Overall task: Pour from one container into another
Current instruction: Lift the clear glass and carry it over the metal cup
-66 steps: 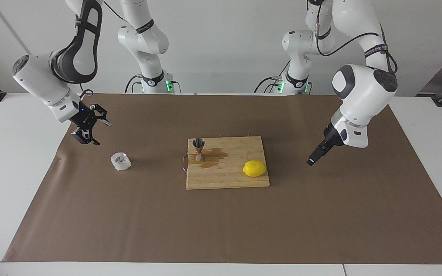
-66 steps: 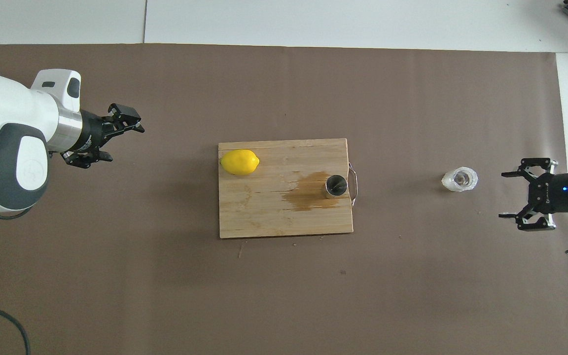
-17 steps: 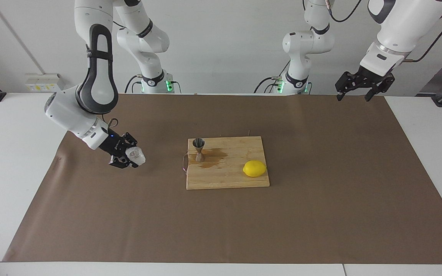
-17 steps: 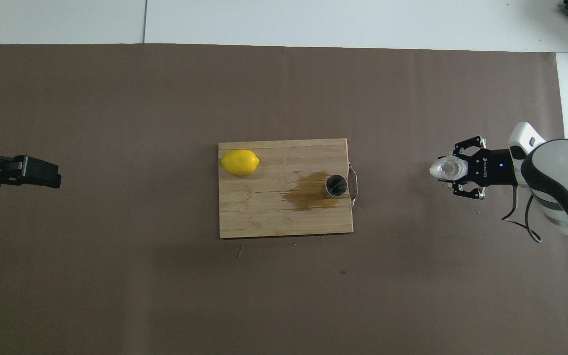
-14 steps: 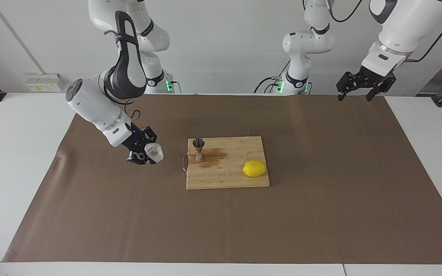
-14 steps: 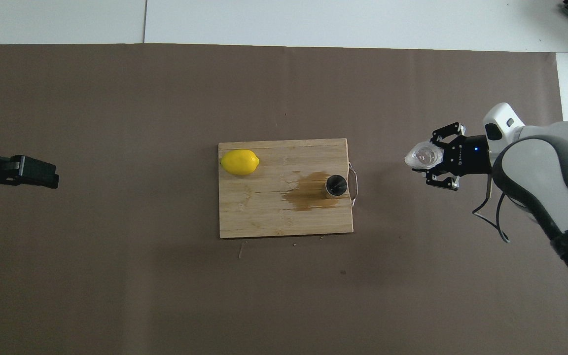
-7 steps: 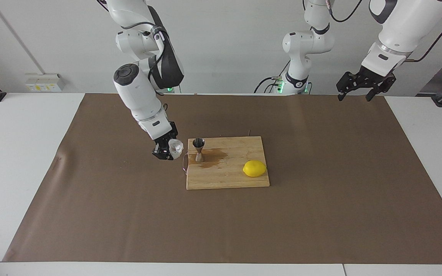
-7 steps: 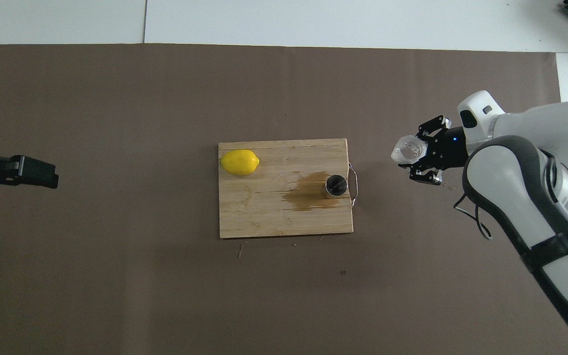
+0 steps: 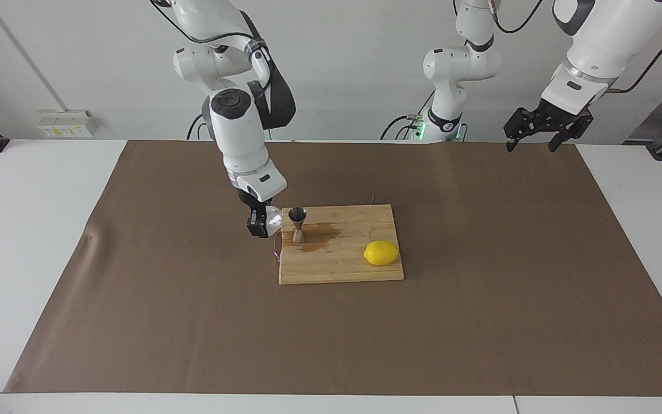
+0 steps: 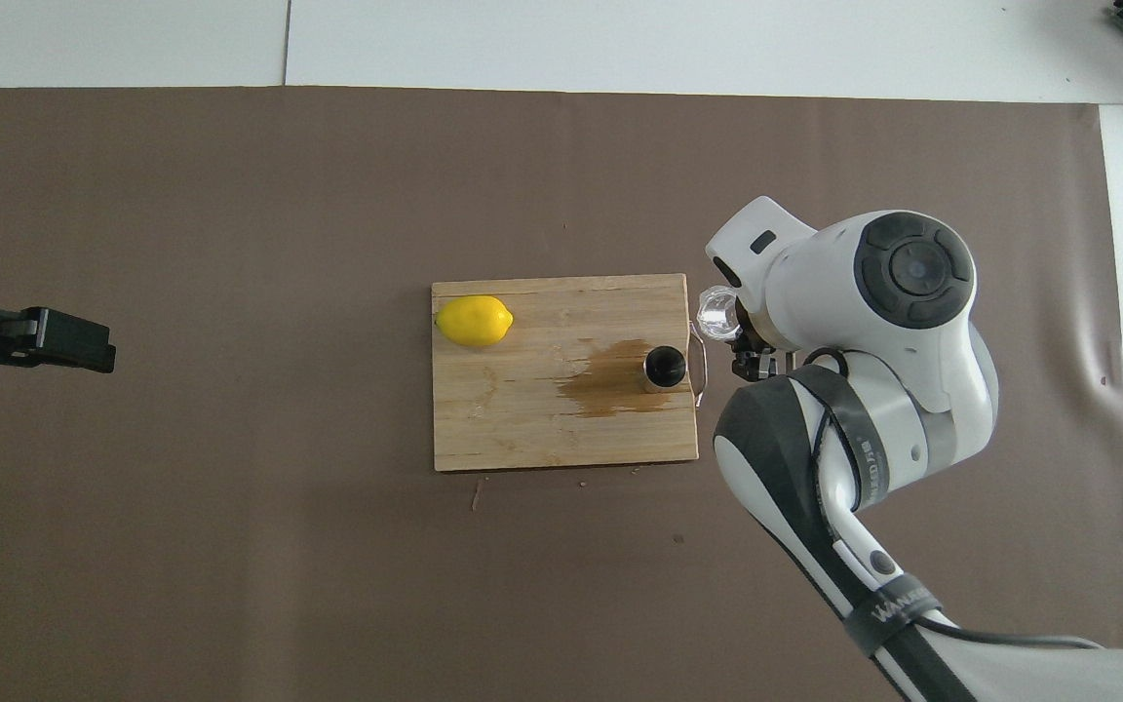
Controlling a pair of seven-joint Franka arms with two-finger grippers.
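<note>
Two tools in play. R tool (image 9: 263,221) hangs low over the mat at the board (image 9: 342,270) edge nearest the right arm's end, pinching the glass (image 9: 274,219), which is about upright. Jigger stands upright on the board just beside the glass, not touching it, w/ a wet stain (image 9: 315,237) around its foot. Lemon (image 9: 381,253) sits on the board well apart from R tool. L tool (image 9: 530,127), fingers spread, waits up high over the mat's edge by the left arm's end of the desk (image 9: 26,190).
</note>
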